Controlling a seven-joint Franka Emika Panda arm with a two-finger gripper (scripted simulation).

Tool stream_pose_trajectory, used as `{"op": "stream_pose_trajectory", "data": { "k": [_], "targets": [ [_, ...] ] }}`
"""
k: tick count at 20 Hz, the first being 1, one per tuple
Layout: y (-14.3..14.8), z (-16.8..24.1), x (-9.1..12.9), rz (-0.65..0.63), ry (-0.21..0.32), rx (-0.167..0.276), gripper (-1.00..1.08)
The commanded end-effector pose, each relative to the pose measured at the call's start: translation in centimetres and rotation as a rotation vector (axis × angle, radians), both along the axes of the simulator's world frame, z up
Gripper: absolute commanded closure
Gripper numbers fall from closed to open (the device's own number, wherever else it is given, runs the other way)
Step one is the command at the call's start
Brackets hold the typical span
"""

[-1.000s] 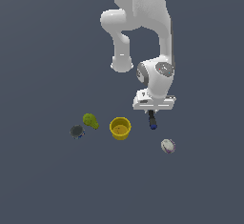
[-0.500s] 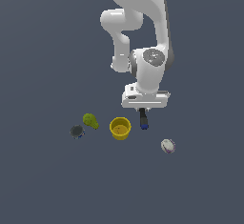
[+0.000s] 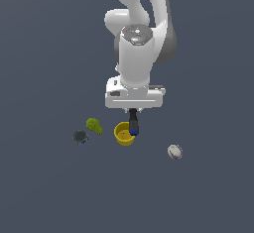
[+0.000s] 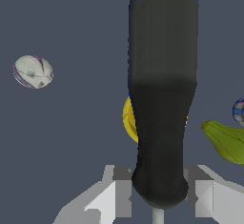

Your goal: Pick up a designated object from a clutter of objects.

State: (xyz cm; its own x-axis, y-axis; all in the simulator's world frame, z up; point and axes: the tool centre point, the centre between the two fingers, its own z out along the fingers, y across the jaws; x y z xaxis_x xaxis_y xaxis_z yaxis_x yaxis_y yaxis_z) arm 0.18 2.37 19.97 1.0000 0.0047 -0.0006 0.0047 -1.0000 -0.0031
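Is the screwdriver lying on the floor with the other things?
No, the screwdriver hangs from the gripper, raised above the yellow cup.

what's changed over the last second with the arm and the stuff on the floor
The gripper, shut on the screwdriver, has swung toward the exterior view's left and now hangs over the yellow cup. The pear, dark can and white ball stayed put.

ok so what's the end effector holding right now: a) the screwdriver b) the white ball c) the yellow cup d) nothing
a, the end effector is shut on the screwdriver, whose black handle hangs between its fingers with the blue end down, while the yellow cup and white ball lie apart below.
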Motion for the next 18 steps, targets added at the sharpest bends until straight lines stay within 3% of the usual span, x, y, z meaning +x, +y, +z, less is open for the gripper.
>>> {"op": "stream_pose_trajectory", "data": {
  "k": [1, 10, 18],
  "targets": [
    [-1.9, 2.3, 1.1, 0.001, 0.000, 0.000, 1.08],
    [-7.8, 9.2, 5.0, 0.000, 0.000, -0.001, 1.08],
    [-11.3, 13.3, 7.4, -0.001, -0.001, -0.003, 1.08]
  ]
}}
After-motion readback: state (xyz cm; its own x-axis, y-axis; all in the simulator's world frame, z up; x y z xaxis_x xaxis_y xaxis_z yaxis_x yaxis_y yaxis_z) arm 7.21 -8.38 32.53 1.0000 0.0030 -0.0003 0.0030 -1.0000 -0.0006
